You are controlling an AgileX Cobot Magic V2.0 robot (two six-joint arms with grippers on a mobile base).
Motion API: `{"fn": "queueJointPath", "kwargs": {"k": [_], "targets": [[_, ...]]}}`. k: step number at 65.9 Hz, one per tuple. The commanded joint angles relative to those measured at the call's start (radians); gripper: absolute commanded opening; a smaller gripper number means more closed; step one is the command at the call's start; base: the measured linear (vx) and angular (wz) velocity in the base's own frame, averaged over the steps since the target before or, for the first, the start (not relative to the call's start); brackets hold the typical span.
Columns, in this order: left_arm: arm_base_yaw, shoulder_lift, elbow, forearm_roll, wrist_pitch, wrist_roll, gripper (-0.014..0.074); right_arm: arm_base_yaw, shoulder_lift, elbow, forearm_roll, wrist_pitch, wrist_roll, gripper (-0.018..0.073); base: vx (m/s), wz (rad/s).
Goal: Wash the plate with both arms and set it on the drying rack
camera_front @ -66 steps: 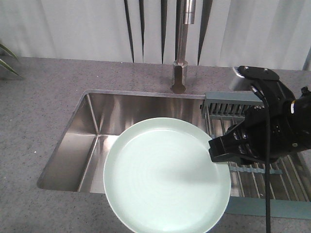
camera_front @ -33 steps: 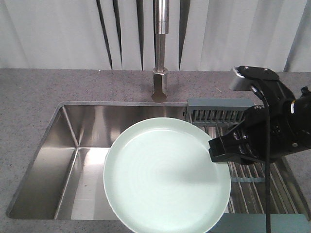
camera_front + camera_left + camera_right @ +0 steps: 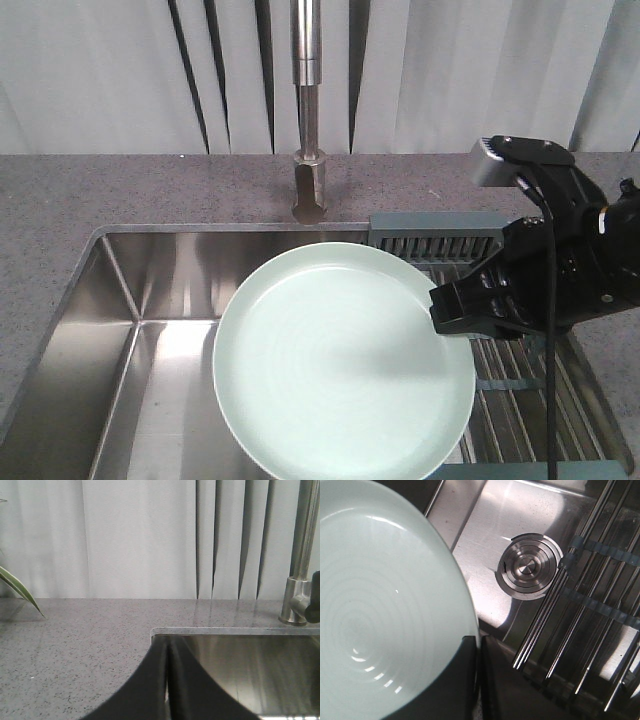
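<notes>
Gripping plate [image 3: 340, 360] over sink [image 3: 150, 290], right hand [image 3: 452, 312]

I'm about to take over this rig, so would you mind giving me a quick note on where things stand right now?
Right hand: shut on the right rim of the plate, holding it over the sink.
Left hand: shut, empty, pointing at the sink's back left corner, not touching the plate.
Drying rack: lies across the sink's right side, under the right hand.
Done: plate picked up.
Left: no water shows at the tap, and I cannot tell whether the plate is washed. Wash it with both hands, then set it on the rack.
</notes>
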Motion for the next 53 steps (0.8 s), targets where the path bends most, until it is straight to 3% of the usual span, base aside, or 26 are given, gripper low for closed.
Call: {"fn": "queueJointPath", "kwargs": {"k": [1,53], "targets": [[-0.006,-0.012,-0.028,-0.008,-0.077,0.0,-0.0007,-0.001,-0.028,-0.026,0.029,-0.032,-0.004,-0.0009,0.03,-0.04],[-0.006,-0.012,-0.028,-0.008,-0.077,0.0,-0.0007,-0.001,-0.028,-0.026,0.029,-0.032,-0.004,-0.0009,0.0,-0.01]]}}
